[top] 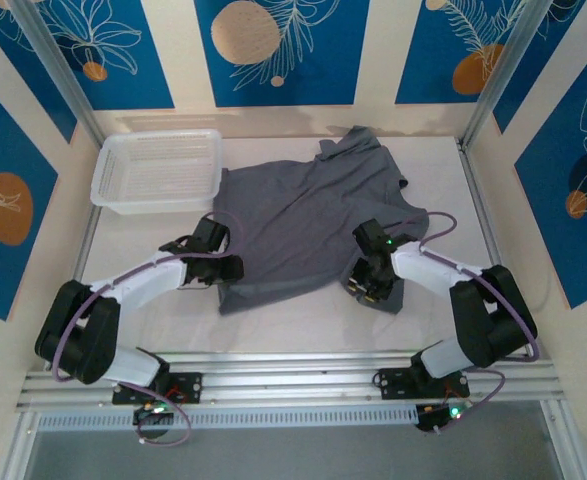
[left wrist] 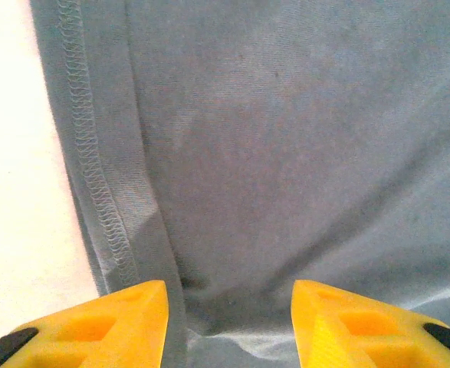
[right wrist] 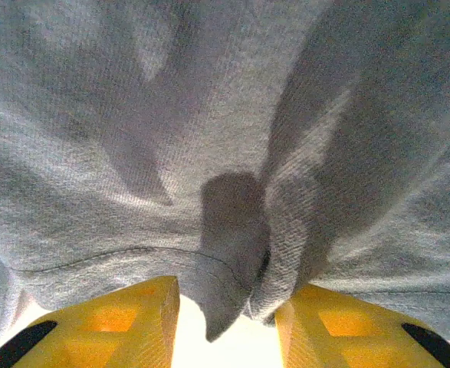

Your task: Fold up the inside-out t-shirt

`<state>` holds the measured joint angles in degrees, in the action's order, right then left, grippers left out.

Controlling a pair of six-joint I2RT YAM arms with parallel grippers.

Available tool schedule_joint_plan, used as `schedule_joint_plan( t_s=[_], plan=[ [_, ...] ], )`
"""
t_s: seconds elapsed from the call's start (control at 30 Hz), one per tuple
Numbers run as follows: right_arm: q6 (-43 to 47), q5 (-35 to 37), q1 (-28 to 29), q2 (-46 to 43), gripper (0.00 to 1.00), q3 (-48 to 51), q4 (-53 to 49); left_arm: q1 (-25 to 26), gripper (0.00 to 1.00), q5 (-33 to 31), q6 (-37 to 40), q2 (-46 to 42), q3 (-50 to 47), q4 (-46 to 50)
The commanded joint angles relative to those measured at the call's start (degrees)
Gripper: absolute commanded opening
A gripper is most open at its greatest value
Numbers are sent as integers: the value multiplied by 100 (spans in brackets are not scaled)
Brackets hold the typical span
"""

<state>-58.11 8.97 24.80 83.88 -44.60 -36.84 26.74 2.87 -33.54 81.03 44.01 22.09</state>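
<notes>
The inside-out t-shirt [top: 303,220], plain slate grey, lies spread across the middle of the white table. My left gripper [top: 225,268] is down on its near left corner. In the left wrist view the yellow fingers [left wrist: 125,322] of that gripper [left wrist: 230,307] stand apart, with a small ridge of the t-shirt [left wrist: 286,153] between them and the stitched hem [left wrist: 94,169] running just left. My right gripper [top: 365,284] sits at the shirt's near right edge. Its open jaws [right wrist: 226,307] straddle a hanging fold of cloth [right wrist: 240,261]; the right finger [right wrist: 324,322] touches the fold and bare table shows beside the left one.
A white mesh-sided plastic basket [top: 108,190] stands at the back left, close to the shirt's back left corner. Patterned walls and metal posts enclose the table. Bare table [top: 303,330] lies between the shirt's near edge and the arm bases.
</notes>
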Motion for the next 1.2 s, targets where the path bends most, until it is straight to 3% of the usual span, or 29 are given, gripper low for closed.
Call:
schedule_joint_plan(
  t_s=[0.0,0.43,0.9,1.17],
  plan=[
    [-469,-266,50,24,38,-50,8,-20,46,-138,36,-165,-76,144],
    [-886,-105,155,-714,39,-35,-404,-20,46,-169,67,-150,-103,101],
    [-862,-48,-34,-90,29,135,135,-20,45,-129,124,-264,-110,112],
    [-851,-148,-79,120,30,221,213,-20,45,-181,127,-327,-107,174]
  ],
)
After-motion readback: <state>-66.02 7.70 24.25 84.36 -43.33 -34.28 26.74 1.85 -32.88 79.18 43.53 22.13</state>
